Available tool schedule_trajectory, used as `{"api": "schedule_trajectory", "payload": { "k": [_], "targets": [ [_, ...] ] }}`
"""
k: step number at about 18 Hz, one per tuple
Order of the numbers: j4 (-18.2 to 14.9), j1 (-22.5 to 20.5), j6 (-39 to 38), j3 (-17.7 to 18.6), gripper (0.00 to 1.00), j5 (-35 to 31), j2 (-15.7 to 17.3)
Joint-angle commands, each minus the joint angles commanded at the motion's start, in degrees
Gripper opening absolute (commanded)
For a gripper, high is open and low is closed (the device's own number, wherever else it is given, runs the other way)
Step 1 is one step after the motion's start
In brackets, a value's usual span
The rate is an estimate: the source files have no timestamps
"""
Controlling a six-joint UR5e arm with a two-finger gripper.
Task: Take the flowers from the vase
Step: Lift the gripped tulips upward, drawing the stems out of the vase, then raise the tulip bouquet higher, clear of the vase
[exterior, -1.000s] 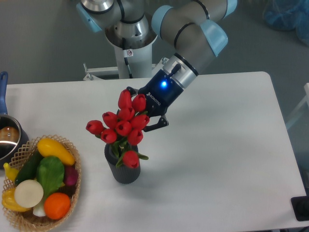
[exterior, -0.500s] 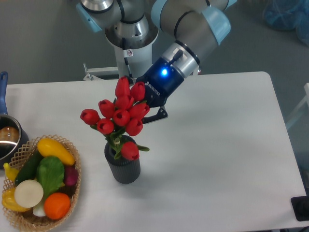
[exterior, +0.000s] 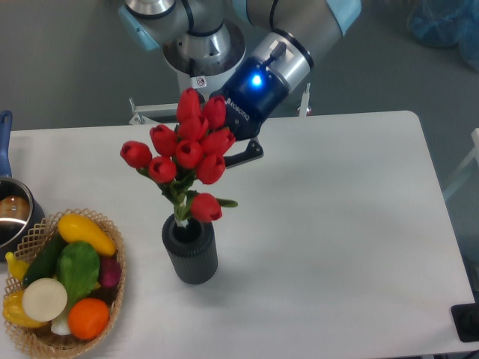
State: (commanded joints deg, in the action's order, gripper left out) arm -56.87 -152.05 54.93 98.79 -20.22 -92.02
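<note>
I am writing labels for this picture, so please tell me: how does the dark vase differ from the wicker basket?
The vase is a dark grey ribbed cylinder standing upright; the wicker basket is tan, woven, wide and shallow. The vase stands near the table's middle, with the stems of the flowers at its mouth; the basket is at the left edge, filled with fruit and vegetables. Both rest on the white table.

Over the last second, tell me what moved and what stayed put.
The gripper has risen up the image, lifting the flowers with it; the lowest bud, which sat at the mouth of the vase, now hangs above the rim. The stem ends still look to be in the mouth. Only one of the fingers shows, so the grasp itself is hidden. The vase, wicker basket and pot have not moved.
</note>
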Motion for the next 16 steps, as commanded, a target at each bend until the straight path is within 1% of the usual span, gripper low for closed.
{"api": "schedule_trajectory", "payload": {
  "k": [3,6,8,10,12,14,16],
  "targets": [
    [-0.09,-1.14,-1.05,-0.35,0.3,1.4,0.62],
    [-0.09,-2.72,-1.32,-1.23,0.3,1.41,0.79],
    [-0.09,-5.09,-1.32,-1.41,0.3,0.71,1.49],
    [-0.09,-7.29,-1.15,-1.41,0.3,0.27,1.5],
    [0.26,-9.05,-0.97,-1.5,0.3,-1.4,1.58],
    [0.44,-11.15,-0.71,-1.58,0.3,-4.55,1.85],
    [0.35,-14.14,-0.36,-1.41,0.3,-6.06,1.76]
  ]
}}
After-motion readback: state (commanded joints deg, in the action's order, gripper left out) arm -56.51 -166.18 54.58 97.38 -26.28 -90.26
